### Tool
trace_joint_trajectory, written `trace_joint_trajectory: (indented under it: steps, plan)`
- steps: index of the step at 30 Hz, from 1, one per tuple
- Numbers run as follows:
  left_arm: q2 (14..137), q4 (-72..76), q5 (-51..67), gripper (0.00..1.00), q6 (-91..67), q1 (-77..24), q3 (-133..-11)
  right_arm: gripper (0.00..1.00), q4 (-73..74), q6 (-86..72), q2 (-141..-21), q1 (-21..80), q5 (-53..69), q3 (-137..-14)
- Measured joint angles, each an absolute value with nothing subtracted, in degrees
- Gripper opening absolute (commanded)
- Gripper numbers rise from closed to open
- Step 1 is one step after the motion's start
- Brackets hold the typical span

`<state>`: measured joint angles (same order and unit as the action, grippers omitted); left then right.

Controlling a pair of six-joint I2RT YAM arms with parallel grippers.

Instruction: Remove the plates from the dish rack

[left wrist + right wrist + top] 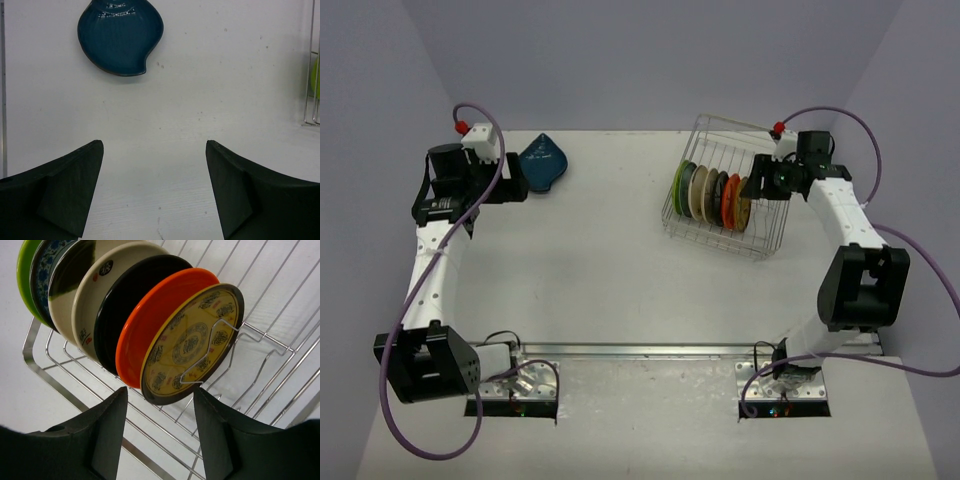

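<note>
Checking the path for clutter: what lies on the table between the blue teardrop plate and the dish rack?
Nothing: bare table between the blue teardrop plate and the dish rack, as the top external view shows.

rack (715,232): shiny bare metal wire
plates (150,325): glossy, smooth glaze
table (600,250): matt white, smooth
fingers (70,200): matt black plastic

Left wrist view's top edge crops the blue teardrop plate (120,42).

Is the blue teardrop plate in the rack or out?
Out: the blue teardrop plate lies flat on the table, apart from the dish rack.
</note>
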<state>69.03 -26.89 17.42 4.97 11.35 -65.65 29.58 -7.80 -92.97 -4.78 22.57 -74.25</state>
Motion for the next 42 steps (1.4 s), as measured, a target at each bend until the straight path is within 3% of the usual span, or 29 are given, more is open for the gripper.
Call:
trace_joint_trajectory:
  steps: [6, 10, 18, 27, 35, 42]
  plan:
    - [72.4, -27.7, 18.1, 0.81, 3.5, 11.4, -65.6, 0.50, 28.9, -8.5, -97.2, -2.4, 21.0, -76.7]
    - [72.4, -28.1, 18.1, 0.81, 3.3, 11.4, -65.6, 0.37, 28.8, -8.6, -99.4, -0.7, 18.6, -77.8]
    - [72.4, -28.3, 18.0, 0.82, 3.4, 11.4, -65.6, 0.00, 31.4, -10.3, -101.3, 1.5, 15.8, -80.0]
    - [72.4, -30.0, 18.3, 1.00, 3.4, 11.4, -67.3, 0.00, 37.1, -14.9, -101.0, -2.5, 20.9, -83.4]
    - [72.4, -31.6, 21.2, 1.00, 2.7, 11.4, -72.1, 0.00, 40.7, -12.3, -92.3, -6.5, 34.2, -85.2]
    - [72.4, -32.3, 28.7, 0.94, 0.0, 11.4, -76.8, 0.00, 40.9, 4.6, -77.3, -1.0, 39.3, -87.9]
